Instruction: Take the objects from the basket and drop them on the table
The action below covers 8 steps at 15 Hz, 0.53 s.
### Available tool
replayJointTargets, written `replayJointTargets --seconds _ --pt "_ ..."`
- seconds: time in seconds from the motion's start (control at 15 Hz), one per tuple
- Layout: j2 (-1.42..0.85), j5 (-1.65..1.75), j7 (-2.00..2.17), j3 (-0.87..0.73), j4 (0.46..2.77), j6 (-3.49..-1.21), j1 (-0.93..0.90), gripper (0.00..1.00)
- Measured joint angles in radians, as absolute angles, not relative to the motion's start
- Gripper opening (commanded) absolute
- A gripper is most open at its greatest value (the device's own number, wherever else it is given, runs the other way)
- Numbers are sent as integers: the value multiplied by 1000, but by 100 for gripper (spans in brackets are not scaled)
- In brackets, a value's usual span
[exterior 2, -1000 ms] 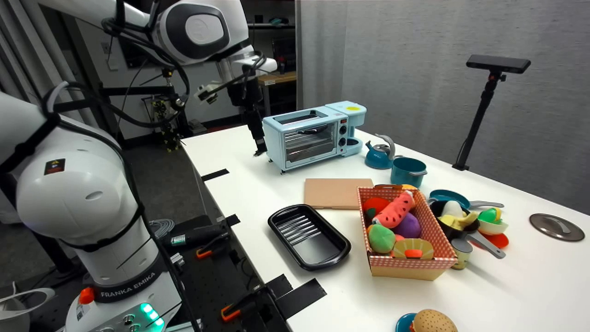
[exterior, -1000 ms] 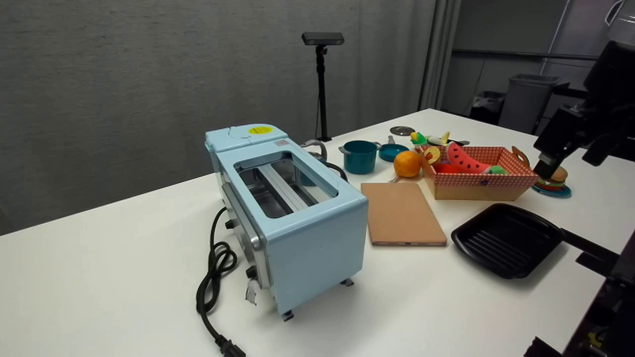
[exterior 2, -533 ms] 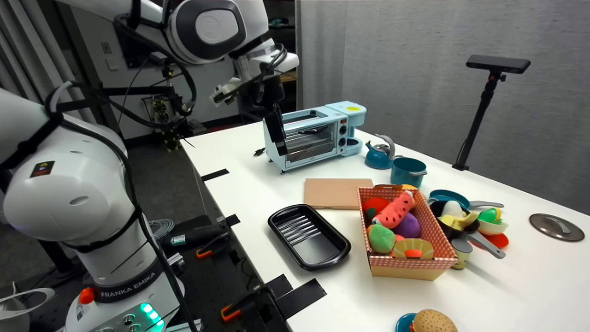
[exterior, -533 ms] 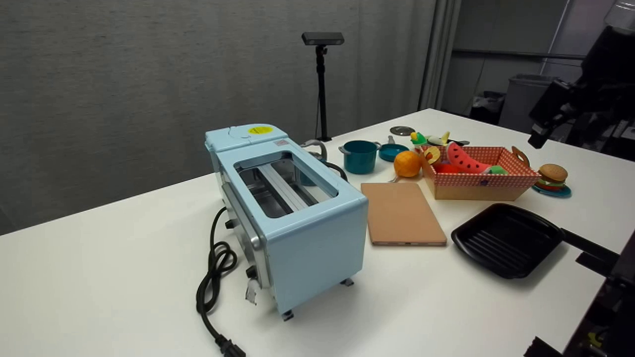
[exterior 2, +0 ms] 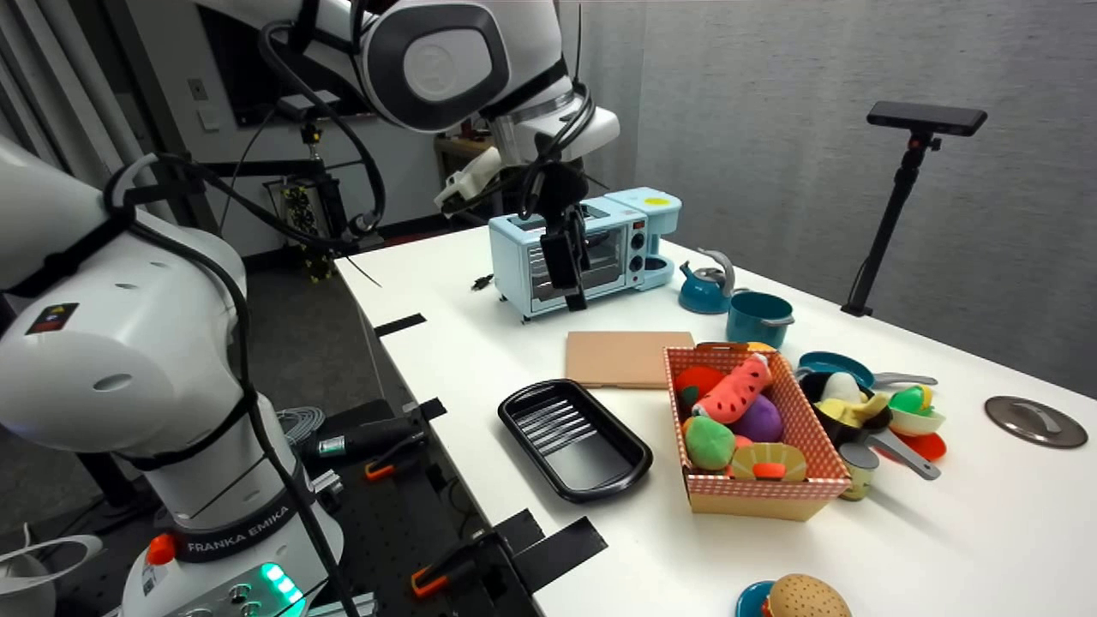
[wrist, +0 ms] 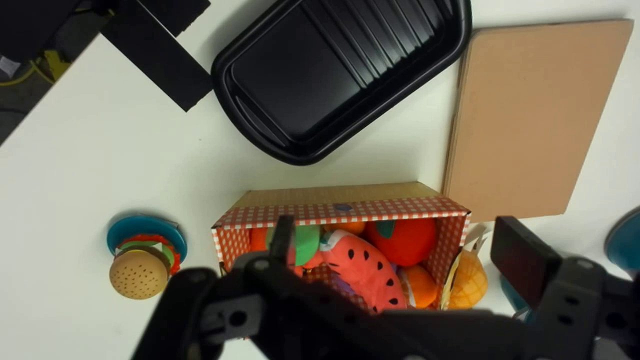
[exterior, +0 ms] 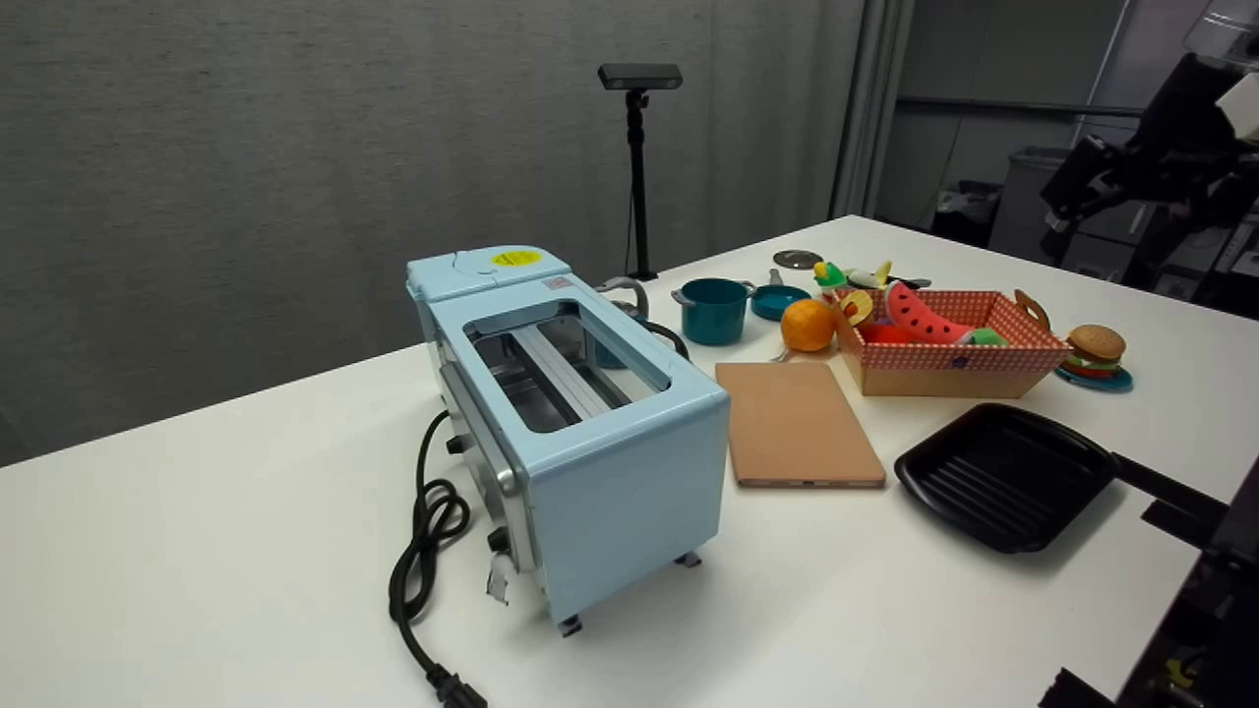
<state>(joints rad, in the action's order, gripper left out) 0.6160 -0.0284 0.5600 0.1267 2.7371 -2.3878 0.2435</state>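
The basket, light brown with a red-and-white checked lining, stands on the white table [exterior 2: 968, 531] in both exterior views [exterior: 944, 382] [exterior 2: 754, 507] and in the wrist view [wrist: 330, 212]. It holds several soft toy pieces: a watermelon slice [wrist: 367, 270], a red fruit with a green leaf [wrist: 407, 245], a green one [wrist: 306, 243], an orange one [wrist: 419, 286] and a purple one [exterior 2: 759, 420]. My gripper [wrist: 400, 242] is open and empty. It hangs high above the table, apart from the basket, and its body hides the basket's lower part in the wrist view.
A black pan [exterior 2: 574, 441] and a flat brown board [exterior 2: 626, 358] lie beside the basket. A toaster oven [exterior 2: 570, 248], kettle [exterior 2: 707, 287] and teal pot [exterior 2: 759, 319] stand behind. Pans with toys [exterior 2: 848, 407] lie beyond. A toy burger [wrist: 139, 274] sits on a blue plate.
My arm and gripper have swung rightward in an exterior view, from the toaster's left end to in front of its door. The basket and its contents have not moved.
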Motion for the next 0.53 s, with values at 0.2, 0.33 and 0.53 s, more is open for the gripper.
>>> replayJointTargets --seconds 0.2,0.33,0.53 --pt "561 -28 559 100 2707 -2415 269 100" --pt "517 -28 560 90 2682 -2428 277 100" --pt "442 -28 566 82 2637 -2454 281 100"
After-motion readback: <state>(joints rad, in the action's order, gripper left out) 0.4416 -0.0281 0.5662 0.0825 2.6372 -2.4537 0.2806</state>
